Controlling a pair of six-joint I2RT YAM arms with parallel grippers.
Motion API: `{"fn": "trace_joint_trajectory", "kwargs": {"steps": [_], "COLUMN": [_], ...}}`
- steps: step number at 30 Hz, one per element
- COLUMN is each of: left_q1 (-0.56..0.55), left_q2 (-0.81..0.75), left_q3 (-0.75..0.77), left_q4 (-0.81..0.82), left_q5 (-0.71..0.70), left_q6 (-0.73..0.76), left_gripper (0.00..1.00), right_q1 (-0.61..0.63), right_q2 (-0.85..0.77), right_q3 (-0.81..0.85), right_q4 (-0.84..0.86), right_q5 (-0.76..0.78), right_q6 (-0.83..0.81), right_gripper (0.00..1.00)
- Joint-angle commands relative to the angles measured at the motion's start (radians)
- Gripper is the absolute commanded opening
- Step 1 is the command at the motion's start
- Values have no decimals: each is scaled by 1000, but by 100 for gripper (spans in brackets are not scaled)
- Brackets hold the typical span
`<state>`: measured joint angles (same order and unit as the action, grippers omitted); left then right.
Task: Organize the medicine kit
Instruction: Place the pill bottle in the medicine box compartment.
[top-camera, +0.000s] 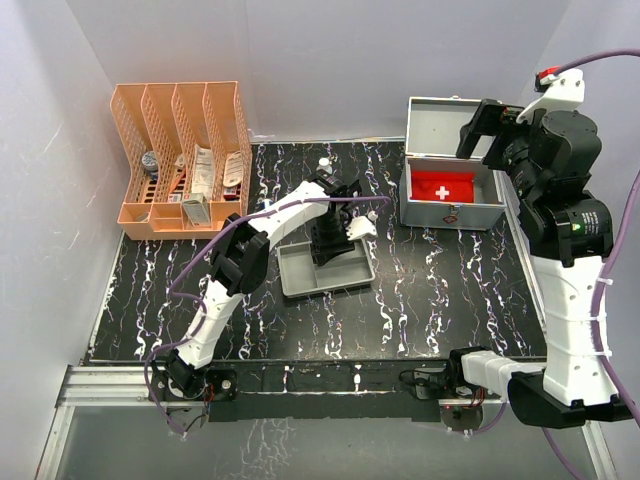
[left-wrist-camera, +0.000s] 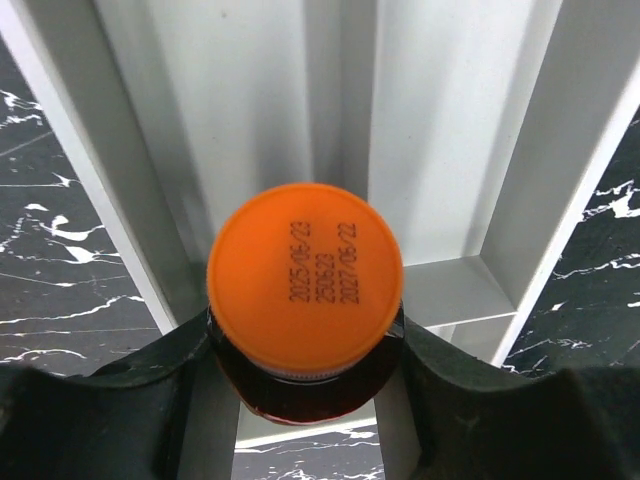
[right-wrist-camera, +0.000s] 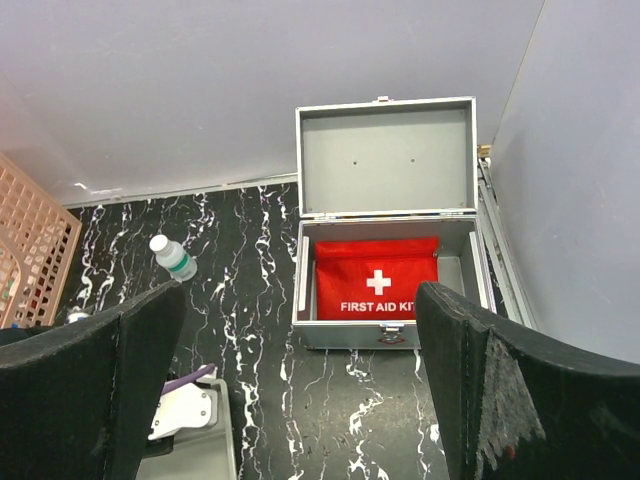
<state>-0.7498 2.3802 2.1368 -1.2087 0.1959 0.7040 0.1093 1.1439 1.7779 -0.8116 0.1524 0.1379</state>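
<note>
Left gripper (left-wrist-camera: 305, 352): was clamped on the orange-capped bottle (left-wrist-camera: 305, 290), one dark finger (left-wrist-camera: 120, 400) pressed to each side just under the cap.
Orange-capped bottle: stood upright between the left fingers, cap facing the wrist camera, with printed date lines across the top and a dark body below the cap.
Grey tray (left-wrist-camera: 440, 120): lay directly beneath the left gripper, with its long walls running away from the fingers. Whether the bottle touched its floor could not be told.
Right gripper (right-wrist-camera: 300, 330): was raised well above the table (right-wrist-camera: 250, 400), with its two black fingers (right-wrist-camera: 90, 390) spread wide apart and nothing between them.
Metal case (right-wrist-camera: 385, 160): sat below and ahead of the right gripper, with its lid propped upright at the far side.
First aid pouch (right-wrist-camera: 378, 280): was red with a white cross and lay inside the case.
Small clear bottle (right-wrist-camera: 173, 257): lay on the table ahead and to the left of the right gripper, apart from the case.
Orange organizer (top-camera: 180, 150): stood well off to the left of the left gripper, with assorted packets in its slots.
</note>
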Motion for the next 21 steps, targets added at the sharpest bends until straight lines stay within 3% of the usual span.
{"fn": "trace_joint_trajectory", "kwargs": {"steps": [1,12,14,16,21], "left_q1": [-6,-11,-13,-14,-15], "left_q2": [-18,0,0,1,1], "left_q3": [46,39,38,39,37], "left_q4": [-18,-50,-52,-46,-37], "left_q5": [-21,-31,-25,-21,-22], "left_q6": [0,29,25,15,1], "left_gripper": [0,3,18,39,66], "right_q1": [1,1,1,1,1], "right_q2": [-34,-59,-59,-57,-56], "right_q3": [7,-43,-45,-45,-49], "right_q4": [26,46,48,48,48], "right_q5": [28,18,17,16,7], "right_q6": [-2,15,13,11,11], "right_gripper": [98,98,98,98,98]}}
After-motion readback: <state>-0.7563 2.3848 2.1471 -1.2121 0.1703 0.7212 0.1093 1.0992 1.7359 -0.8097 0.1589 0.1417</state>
